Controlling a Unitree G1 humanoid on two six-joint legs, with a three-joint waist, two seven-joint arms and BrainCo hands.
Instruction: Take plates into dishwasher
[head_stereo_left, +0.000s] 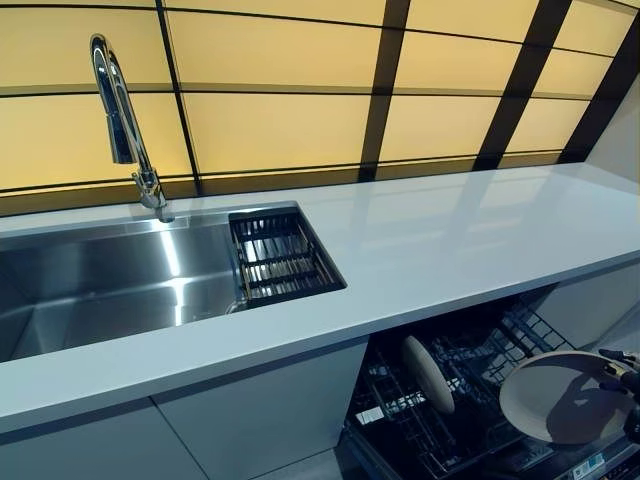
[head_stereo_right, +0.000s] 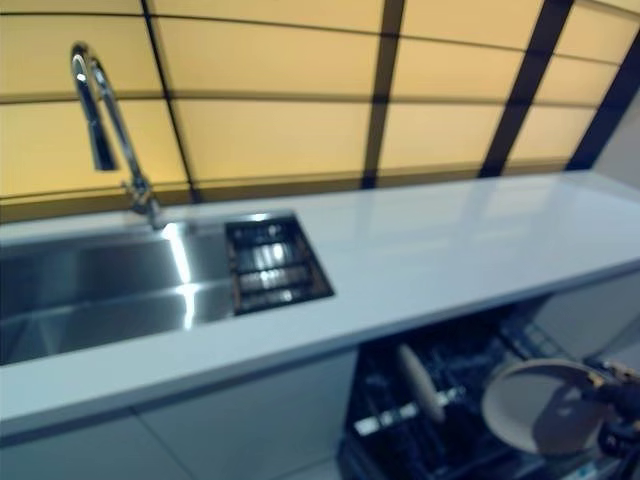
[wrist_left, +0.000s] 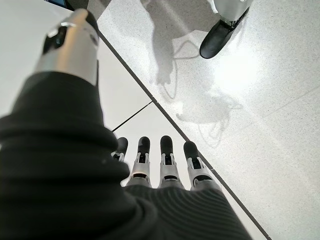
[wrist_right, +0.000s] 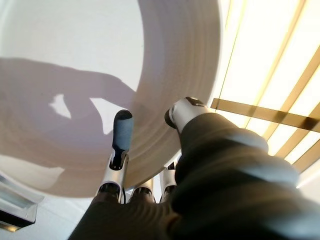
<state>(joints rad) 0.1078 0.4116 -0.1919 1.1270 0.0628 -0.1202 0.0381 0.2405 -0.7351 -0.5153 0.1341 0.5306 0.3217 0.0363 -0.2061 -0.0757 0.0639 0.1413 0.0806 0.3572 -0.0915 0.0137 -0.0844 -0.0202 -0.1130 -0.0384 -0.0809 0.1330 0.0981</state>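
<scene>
Glossy white tabletop (head_stereo_left: 430, 240) spans above the wire-racked open dishwasher (head_stereo_left: 450, 400), where one round plate (head_stereo_left: 428, 373) stands on edge. A smooth cream plate (head_stereo_left: 555, 397) sits pinched in the right robot hand (wrist_right: 150, 165); the left robot hand (wrist_left: 160, 165) hangs with fingers straight.

You've got nothing readable here: the small white label (head_stereo_left: 369, 415) on the dishwasher rack (head_stereo_left: 420, 420) at lower centre and the sticker (head_stereo_left: 588, 464) at lower right show marks too tiny to make out.
</scene>
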